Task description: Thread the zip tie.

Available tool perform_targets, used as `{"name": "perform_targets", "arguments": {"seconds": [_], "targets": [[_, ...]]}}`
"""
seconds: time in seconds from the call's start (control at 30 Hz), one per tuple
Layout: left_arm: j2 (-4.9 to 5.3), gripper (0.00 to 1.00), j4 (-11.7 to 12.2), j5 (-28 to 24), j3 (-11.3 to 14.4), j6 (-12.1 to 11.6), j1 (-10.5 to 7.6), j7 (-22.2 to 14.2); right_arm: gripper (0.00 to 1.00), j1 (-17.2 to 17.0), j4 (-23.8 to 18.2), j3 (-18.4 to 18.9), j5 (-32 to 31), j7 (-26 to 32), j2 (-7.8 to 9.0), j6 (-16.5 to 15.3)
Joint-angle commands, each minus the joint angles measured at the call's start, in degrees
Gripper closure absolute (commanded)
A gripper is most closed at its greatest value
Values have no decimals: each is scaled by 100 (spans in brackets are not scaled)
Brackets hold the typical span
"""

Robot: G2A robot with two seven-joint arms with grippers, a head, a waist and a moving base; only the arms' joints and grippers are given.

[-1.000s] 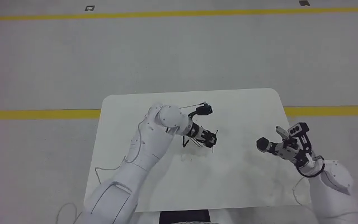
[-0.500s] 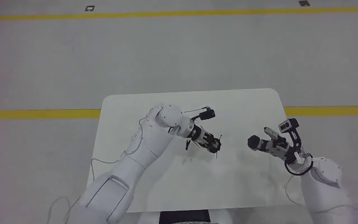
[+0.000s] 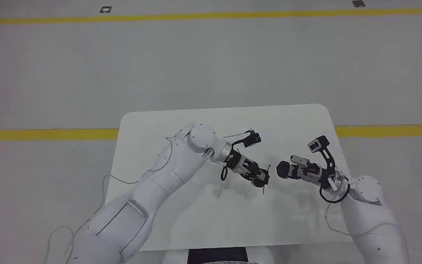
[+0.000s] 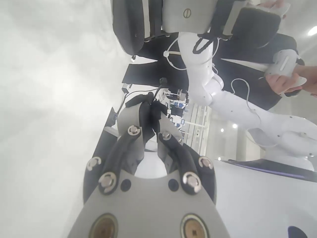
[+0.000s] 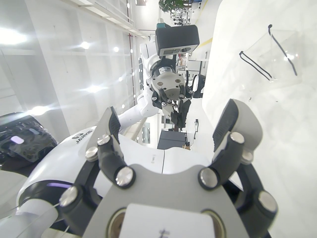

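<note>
Over the middle of the white table (image 3: 297, 125), my left gripper (image 3: 262, 178) (image 4: 151, 105) is shut on a thin black zip tie (image 3: 266, 175) (image 4: 162, 80), which sticks out past the fingertips. My right gripper (image 3: 282, 169) (image 5: 171, 111) hangs just to its right, open wide and facing it, a short gap away. From the right wrist the left gripper (image 5: 177, 110) shows straight ahead with the dark zip tie (image 5: 179, 118) pinched in it. The left wrist view has the right gripper's black pads (image 4: 127, 13) spread apart in front.
More black zip ties (image 5: 255, 65) lie on a clear plastic sheet (image 5: 275, 53) on the table, under the left forearm in the top view (image 3: 224, 175). Beyond the table lies grey floor with yellow lines (image 3: 59, 134).
Both grippers have closed in on each other over the table's middle: the left moved right with the zip tie, the right moved left toward it.
</note>
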Motion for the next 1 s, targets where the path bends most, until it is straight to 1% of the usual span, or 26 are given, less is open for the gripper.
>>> {"name": "perform_targets", "arguments": {"seconds": [0.0, 0.03, 0.1, 0.2, 0.23, 0.3, 0.33, 0.43, 0.53, 0.6, 0.67, 0.7, 0.83, 0.87, 0.9, 0.93, 0.97], "targets": [[1, 100, -50, -11, 38, 98, 59, 93, 0, 0, 0, 0, -1, 0, 0, 0], [5, 100, -97, -61, 50, 165, 83, 114, 0, 3, -52, -23, -55, -53, -1, 0], [14, 100, -129, -190, 77, 294, 97, 0, 0, 23, -233, -96, -420, -178, 0, 0], [18, 100, -119, -349, 202, 615, 68, 0, 0, 67, -375, -152, -637, -262, -22, 0], [22, 100, -79, -437, 242, 758, 36, 0, 0, 88, -433, -161, -782, -259, -29, 0], [26, 100, -27, -546, 294, 889, -1, 0, 0, 106, -489, -177, -866, -232, -50, 0], [32, 100, 11, -551, 321, 939, -50, 5, 0, 121, -557, -181, -895, -161, -66, 0], [35, 100, 23, -519, 331, 920, -73, 39, 0, 92, -636, -98, -857, -139, -100, 0], [35, 100, 23, -519, 331, 920, -73, 39, 0, 92, -636, -98, -857, -139, -100, 0], [42, 100, -45, -570, 351, 936, 2, 118, 0, 82, -652, -109, -870, -219, -102, 15], [64, 100, -84, -626, 340, 983, 18, 119, 0, 48, -696, -134, -1028, -335, -92, 0], [80, 100, -107, -711, 326, 979, 36, 46, 0, 38, -702, -142, -1062, -349, -85, 0], [133, 100, -159, -931, 330, 959, 64, 0, 0, 59, -652, -139, -1043, -238, -64, 0], [146, 100, -167, -949, 346, 969, 60, 0, 14, 63, -647, -141, -1046, -209, -61, 0], [163, 100, -157, -995, 356, 1023, 57, 0, 35, 66, -636, -144, -1046, -185, -58, 0], [177, 100, -145, -970, 357, 1075, 38, 27, 40, 69, -639, -144, -1049, -171, -56, 0], [186, 100, -164, -953, 368, 1114, 32, 47, 52, 68, -651, -149, -1056, -128, -55, 0]]}}
